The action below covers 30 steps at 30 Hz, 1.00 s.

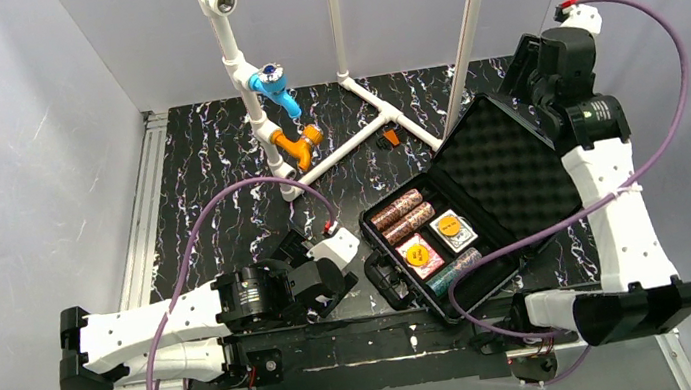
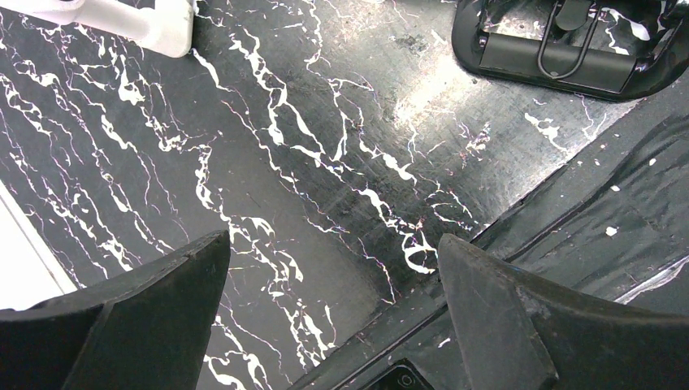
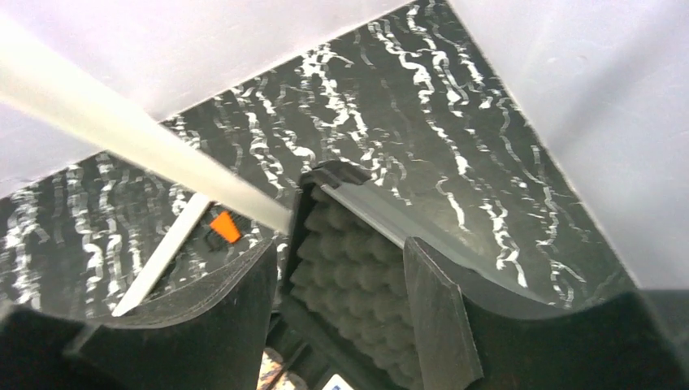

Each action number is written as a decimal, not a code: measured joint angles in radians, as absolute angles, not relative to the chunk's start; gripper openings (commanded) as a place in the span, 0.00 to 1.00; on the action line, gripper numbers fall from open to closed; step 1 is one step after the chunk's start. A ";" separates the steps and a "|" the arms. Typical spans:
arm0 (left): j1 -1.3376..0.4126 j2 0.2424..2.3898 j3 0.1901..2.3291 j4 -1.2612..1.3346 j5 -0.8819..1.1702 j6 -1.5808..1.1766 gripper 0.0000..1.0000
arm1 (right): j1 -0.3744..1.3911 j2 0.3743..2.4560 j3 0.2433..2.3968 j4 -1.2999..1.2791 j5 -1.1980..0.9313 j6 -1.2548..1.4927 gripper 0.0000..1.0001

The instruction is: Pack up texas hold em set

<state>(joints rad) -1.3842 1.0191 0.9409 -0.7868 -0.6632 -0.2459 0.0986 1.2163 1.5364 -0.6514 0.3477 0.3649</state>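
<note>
Top external view: shows left arm folded low by its base, right arm stretched far out. Holds left gripper (image 2: 333, 244) spread wide and empty over the table (image 2: 268, 122), with the case handle (image 2: 569, 49) ahead to its right. Holds right gripper clear of the foam-lined lid (image 3: 349, 260), just beyond its edge, fingers apart. Nearer than that gripper, finds the open case (image 1: 397, 287) holding red-brown chip rolls (image 1: 403, 215), a green chip roll (image 1: 454, 269) and card decks (image 1: 463, 237) topped with orange discs (image 1: 417, 252).

case (image 2: 520, 57): cut by top edge | foam (image 3: 349, 252): partly behind fingers (image 3: 439, 309)
</note>
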 measured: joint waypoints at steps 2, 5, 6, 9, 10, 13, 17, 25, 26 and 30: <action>-1.385 1.019 0.941 -0.787 -0.664 -0.246 0.99 | 0.091 1.241 1.545 -0.648 0.382 0.340 0.65; -1.387 1.019 0.941 -0.787 -0.667 -0.246 0.99 | 0.074 1.298 1.572 -0.649 0.426 0.310 0.62; -1.388 1.019 0.941 -0.787 -0.667 -0.246 0.99 | 0.063 1.319 1.583 -0.648 0.435 0.304 0.59; -1.393 1.019 0.941 -0.788 -0.667 -0.246 0.99 | 0.025 1.367 1.600 -0.642 0.439 0.292 0.57; -1.395 1.019 0.941 -0.790 -0.669 -0.246 0.99 | 0.011 1.384 1.610 -0.642 0.438 0.290 0.56; -1.398 1.019 0.941 -0.794 -0.670 -0.247 0.99 | -0.041 1.457 1.657 -0.641 0.436 0.284 0.54; -1.399 1.018 0.941 -0.794 -0.670 -0.247 0.99 | -0.107 1.542 1.706 -0.651 0.415 0.286 0.42; -1.402 1.016 0.941 -0.794 -0.670 -0.247 0.99 | -0.222 1.663 1.735 -0.703 0.364 0.324 0.31; -1.402 1.016 0.941 -0.794 -0.670 -0.247 0.99 | -0.227 1.668 1.728 -0.703 0.363 0.328 0.30; -1.403 1.016 0.941 -0.794 -0.669 -0.247 0.99 | -0.233 1.670 1.640 -0.699 0.332 0.351 0.28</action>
